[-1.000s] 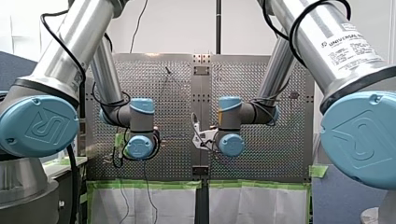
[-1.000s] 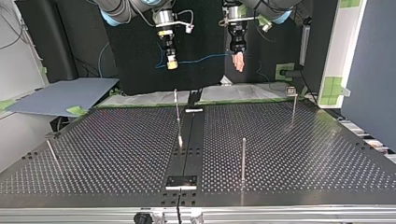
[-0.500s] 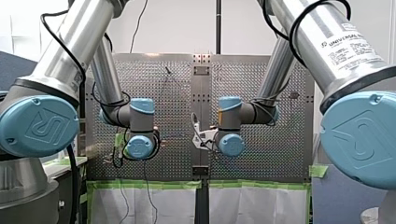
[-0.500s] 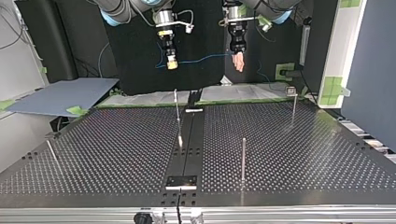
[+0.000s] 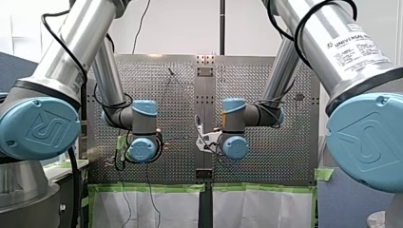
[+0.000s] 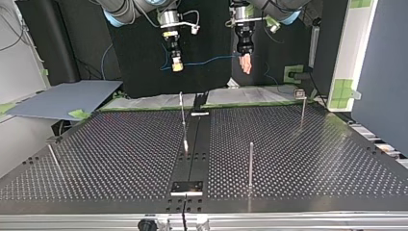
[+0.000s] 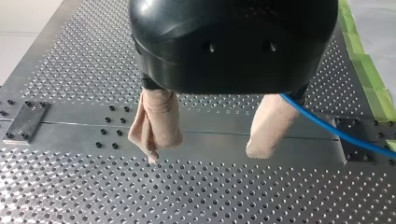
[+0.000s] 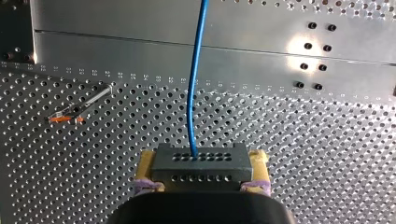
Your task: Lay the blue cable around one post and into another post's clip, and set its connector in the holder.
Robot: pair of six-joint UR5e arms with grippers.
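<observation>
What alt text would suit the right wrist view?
My right gripper, with yellow pads, clamps a dark connector; the blue cable runs from it, ahead over the perforated table. A thin post with an orange mark shows beside the cable.

The table (image 7: 70, 186) is perforated metal, brushed and shiny. The blue cable (image 8: 192, 93) looks smooth, glossy plastic; its connector (image 8: 201, 168) matt grey. The beige pads (image 7: 156, 121) of my left gripper (image 7: 204, 155) look like wrinkled cloth.
</observation>
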